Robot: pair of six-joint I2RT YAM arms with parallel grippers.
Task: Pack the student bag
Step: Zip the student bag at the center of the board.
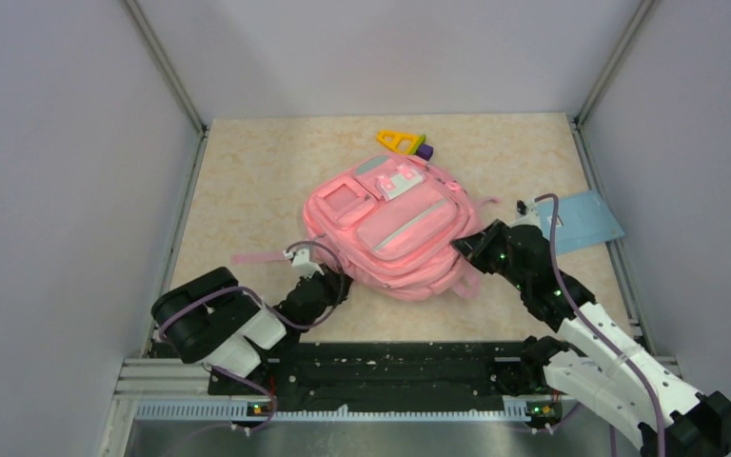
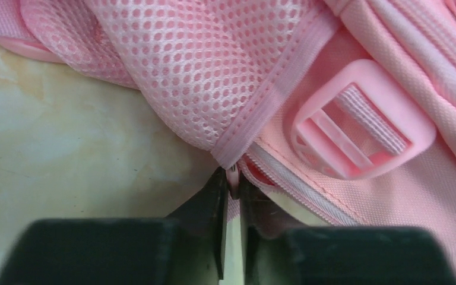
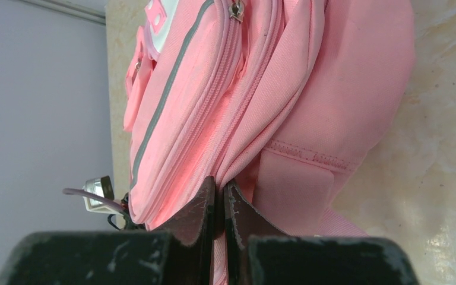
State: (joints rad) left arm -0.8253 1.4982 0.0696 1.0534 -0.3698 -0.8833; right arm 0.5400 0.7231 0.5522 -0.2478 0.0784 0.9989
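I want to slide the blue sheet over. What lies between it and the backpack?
The right claw, shut on the backpack's edge, and the wrist behind it fill that stretch, up to the blue sheet. The top view shows this.

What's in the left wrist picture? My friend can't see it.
The left gripper pinches a zipper pull at the edge of the pink student bag. Its mesh strap and pink buckle fill the top; beige table shows left.

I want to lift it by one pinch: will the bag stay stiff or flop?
Probably floppy: the bag is soft fabric, folding where the right gripper pinches it. Likely sags rather than lifting whole; its mesh strap drapes limp.
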